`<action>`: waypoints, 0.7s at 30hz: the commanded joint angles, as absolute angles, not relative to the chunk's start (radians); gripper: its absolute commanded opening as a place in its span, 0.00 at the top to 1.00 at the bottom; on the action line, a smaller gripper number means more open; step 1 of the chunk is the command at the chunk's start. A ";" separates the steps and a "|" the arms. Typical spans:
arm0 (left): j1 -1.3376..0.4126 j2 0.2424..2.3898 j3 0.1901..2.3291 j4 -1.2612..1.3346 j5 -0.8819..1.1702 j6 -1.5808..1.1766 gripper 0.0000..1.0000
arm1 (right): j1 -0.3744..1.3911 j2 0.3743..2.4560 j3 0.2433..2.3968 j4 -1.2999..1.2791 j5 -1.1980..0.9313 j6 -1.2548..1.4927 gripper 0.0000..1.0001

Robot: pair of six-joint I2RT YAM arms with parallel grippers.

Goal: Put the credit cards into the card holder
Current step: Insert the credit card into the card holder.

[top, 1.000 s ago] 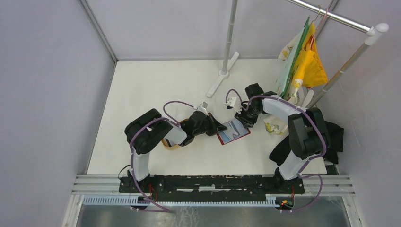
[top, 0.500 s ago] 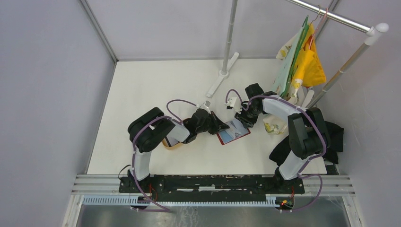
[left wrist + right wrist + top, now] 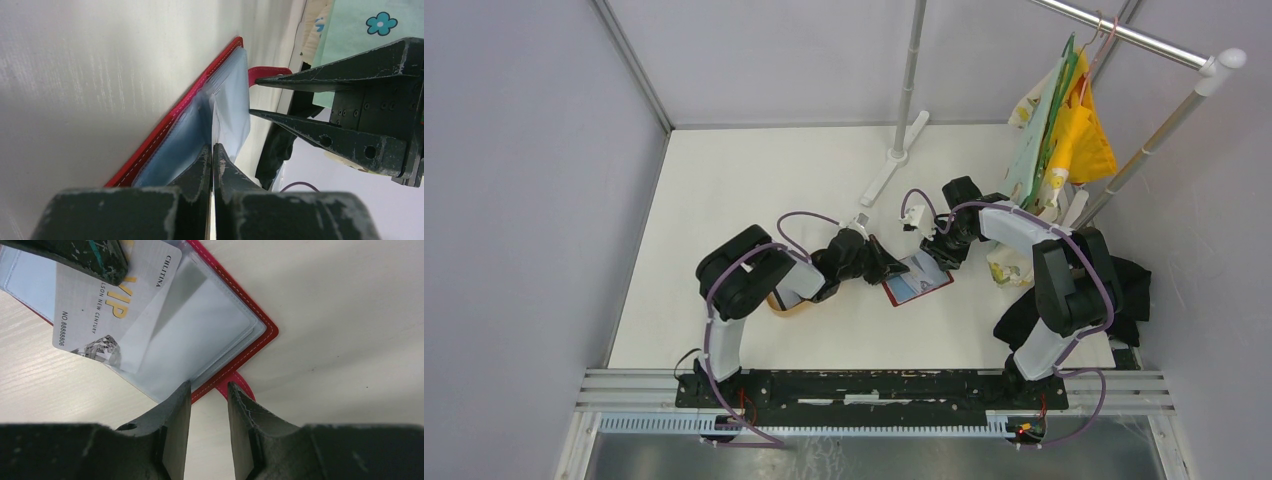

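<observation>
Centre frame, the open red card holder lies flat on a white table. The left gripper, clenched on a pale credit card, angles it into a clear pocket. The right gripper, fingers apart astride the snap tab, grasps nothing and is likely steadying the holder. Grey walls; garment rack upper right.

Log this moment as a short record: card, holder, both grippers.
card: pale VIP card, tilted, one end seemingly in a clear pocket
holder: red holder, lying open
left gripper: shut on the card
right gripper: jaws apart, either side of the red tab
stage: card not yet fully in
</observation>
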State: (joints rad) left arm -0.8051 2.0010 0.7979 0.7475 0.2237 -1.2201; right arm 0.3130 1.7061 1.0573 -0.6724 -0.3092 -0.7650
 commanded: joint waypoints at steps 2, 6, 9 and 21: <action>-0.794 2.046 0.808 0.749 0.273 -1.256 0.93 | 0.311 1.717 1.087 -0.687 -0.304 -0.775 0.62; -0.792 2.054 0.814 0.754 0.284 -1.261 0.92 | 0.310 1.717 1.087 -0.687 -0.305 -0.775 0.62; -0.789 2.057 0.823 0.745 0.291 -1.258 0.91 | 0.311 1.717 1.087 -0.688 -0.307 -0.775 0.62; -0.779 2.082 0.861 0.719 0.315 -1.248 0.89 | 0.311 1.713 1.087 -0.689 -0.307 -0.776 0.61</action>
State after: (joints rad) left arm -0.7826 2.0548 0.8375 0.7643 0.2989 -1.2396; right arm 0.3130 1.7088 1.0584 -0.6739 -0.3096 -0.7654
